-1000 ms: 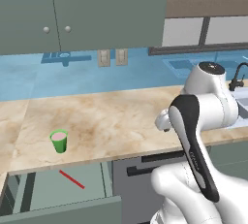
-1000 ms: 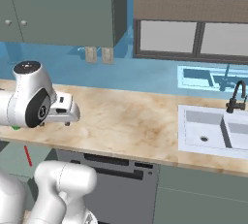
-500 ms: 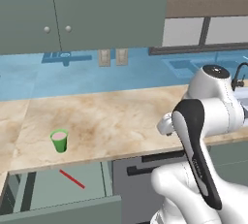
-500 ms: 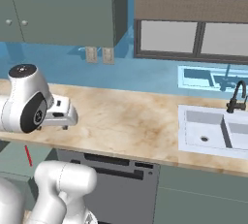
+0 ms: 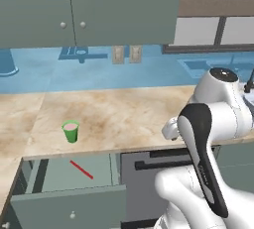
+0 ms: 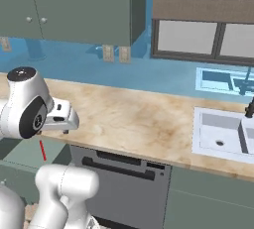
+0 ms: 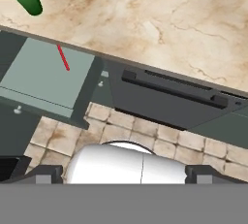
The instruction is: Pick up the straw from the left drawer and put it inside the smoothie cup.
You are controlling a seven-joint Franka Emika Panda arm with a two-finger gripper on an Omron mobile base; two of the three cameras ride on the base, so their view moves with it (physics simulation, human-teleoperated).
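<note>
Two task steps remain, by my reading: the grasp and the drop-in; nothing is picked up yet. Nearest, the left drawer (image 5: 64,203) stands pulled open below the bench (image 5: 124,114) edge, its knobbed front panel toward the camera. The straw (image 5: 81,169) lies flat and slantwise on the drawer floor, apart from the walls, untouched. Just beyond and above, the smoothie cup (image 5: 70,132) stands upright near the bench's front edge, pink contents showing, no straw in it. The gripper (image 7: 123,173) hangs well to the right of both, out over the dark dishwasher front (image 7: 169,97); its tips sit far apart at the frame corners of the hand view, so I judge it spread and empty. Hidden: most of each fingertip, cut off by the frame bottom. The drawer's left end is cropped.
</note>
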